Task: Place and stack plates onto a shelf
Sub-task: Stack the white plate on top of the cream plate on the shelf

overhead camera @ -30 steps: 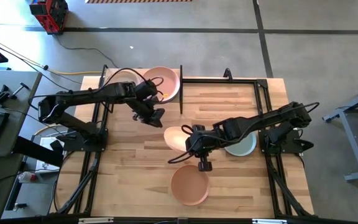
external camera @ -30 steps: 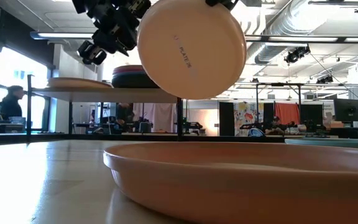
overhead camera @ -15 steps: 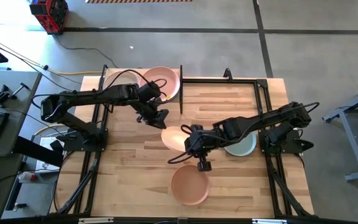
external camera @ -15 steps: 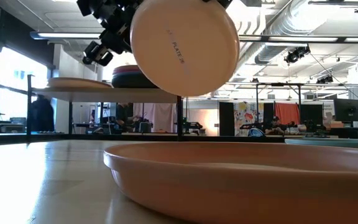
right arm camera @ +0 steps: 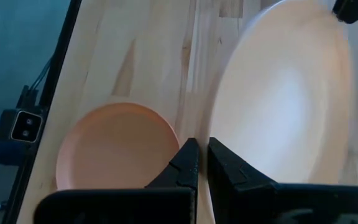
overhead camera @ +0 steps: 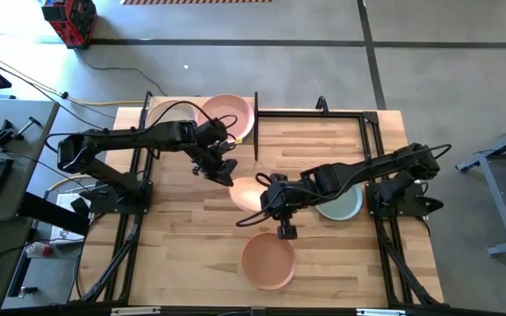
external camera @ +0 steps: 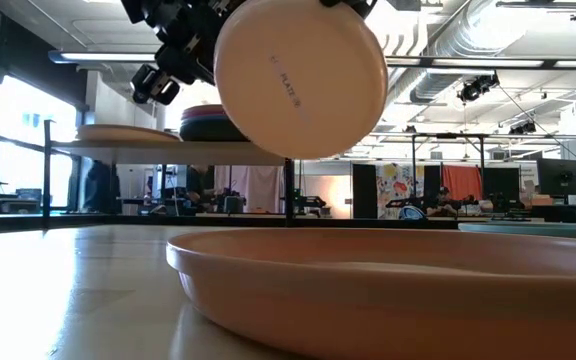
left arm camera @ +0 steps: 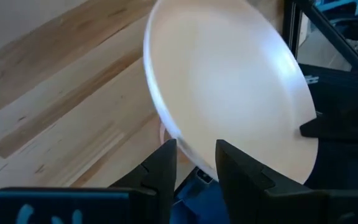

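Cream plate (external camera: pixel 300 78), round, shallow and matte, with small lettering on its underside, hangs in the air above the middle of the wooden surface (overhead camera: pixel 191 228), tilted steeply up on edge. In the low view its underside faces the camera; being round, it has no long axis. The right pincer (right arm camera: pixel 199 163) is clamped on one edge of its rim. The left pincer (left arm camera: pixel 192 160) sits at the opposite edge with its fingers apart on either side of the rim, not clearly pressing on it.

A peach-orange plate (overhead camera: pixel 267 261) lies flat on the surface just in front of the raised plate. A pale blue plate (overhead camera: pixel 345 206) lies partly hidden under the right arm. Behind, the shelf (external camera: pixel 168 151) carries a beige plate (external camera: pixel 123 132) on one half and a pink plate (overhead camera: pixel 231 114) stacked on a dark grey plate (external camera: pixel 213 128) on the other.
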Controlling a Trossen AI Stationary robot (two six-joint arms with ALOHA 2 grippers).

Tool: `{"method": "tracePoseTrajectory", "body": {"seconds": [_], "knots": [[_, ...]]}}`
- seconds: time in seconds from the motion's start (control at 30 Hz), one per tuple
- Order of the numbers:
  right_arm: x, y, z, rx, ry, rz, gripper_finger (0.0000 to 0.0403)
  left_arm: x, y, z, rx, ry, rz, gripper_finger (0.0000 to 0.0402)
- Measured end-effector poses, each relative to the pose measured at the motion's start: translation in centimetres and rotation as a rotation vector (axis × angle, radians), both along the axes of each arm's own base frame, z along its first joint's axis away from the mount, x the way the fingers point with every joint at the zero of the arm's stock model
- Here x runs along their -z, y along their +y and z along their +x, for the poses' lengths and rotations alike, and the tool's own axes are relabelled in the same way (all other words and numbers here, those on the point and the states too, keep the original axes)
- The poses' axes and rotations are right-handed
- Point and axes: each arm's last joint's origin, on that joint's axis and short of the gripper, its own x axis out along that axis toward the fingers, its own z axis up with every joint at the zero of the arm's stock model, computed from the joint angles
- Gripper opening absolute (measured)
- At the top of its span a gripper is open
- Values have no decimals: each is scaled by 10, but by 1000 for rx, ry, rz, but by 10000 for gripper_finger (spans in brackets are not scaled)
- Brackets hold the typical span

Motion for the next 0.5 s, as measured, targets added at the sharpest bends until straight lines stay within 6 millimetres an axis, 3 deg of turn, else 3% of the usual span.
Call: {"method": "tracePoseTrajectory", "body": {"seconds": [0.33,0.5], "knots": [[-2,-6,3,23,-23,-5,0,1,-2,0,14,7,2,99],[-16,-10,4,48,-65,-46,0,2,-3,-2,27,25,-1,99]]}}
